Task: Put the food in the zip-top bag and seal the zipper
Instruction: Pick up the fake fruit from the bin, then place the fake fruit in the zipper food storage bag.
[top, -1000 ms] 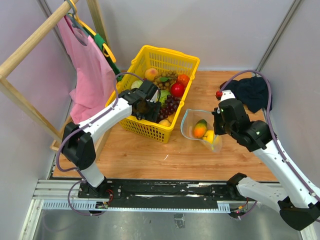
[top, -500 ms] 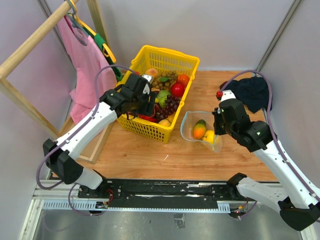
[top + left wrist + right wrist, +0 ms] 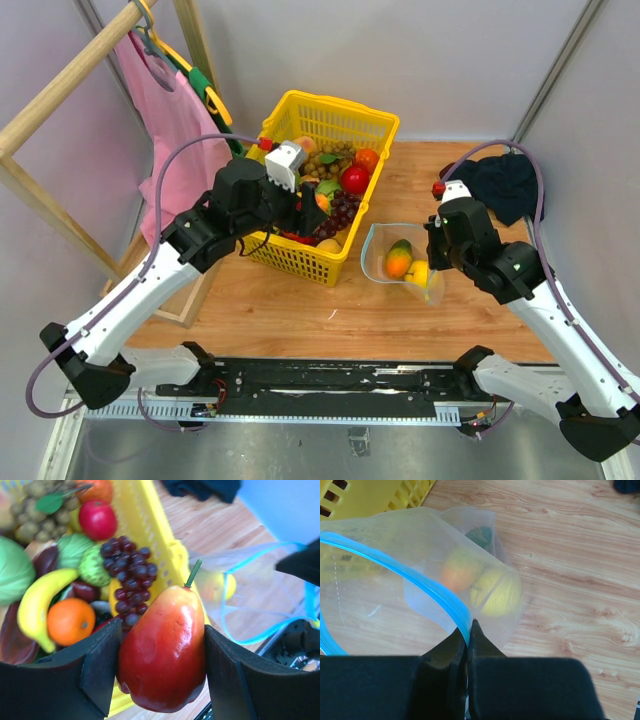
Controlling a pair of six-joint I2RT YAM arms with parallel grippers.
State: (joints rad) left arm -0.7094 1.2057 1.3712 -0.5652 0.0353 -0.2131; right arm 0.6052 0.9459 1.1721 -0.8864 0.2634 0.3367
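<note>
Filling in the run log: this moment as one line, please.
left gripper: shut on red pear, over yellow basket | right gripper: pinching zip-top bag rim | bag: open, two fruits inside

Red pear [image 3: 162, 655] aloft; open bag [image 3: 374, 243] holds perhaps two fruits [image 3: 399, 260]

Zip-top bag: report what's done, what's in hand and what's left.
Done: an orange-green fruit and a yellow piece lie in the zip-top bag. In hand: left gripper clamps a red pear over the yellow basket; right gripper pinches the bag's mouth open. Left: basket holds more food; zipper unsealed.
</note>
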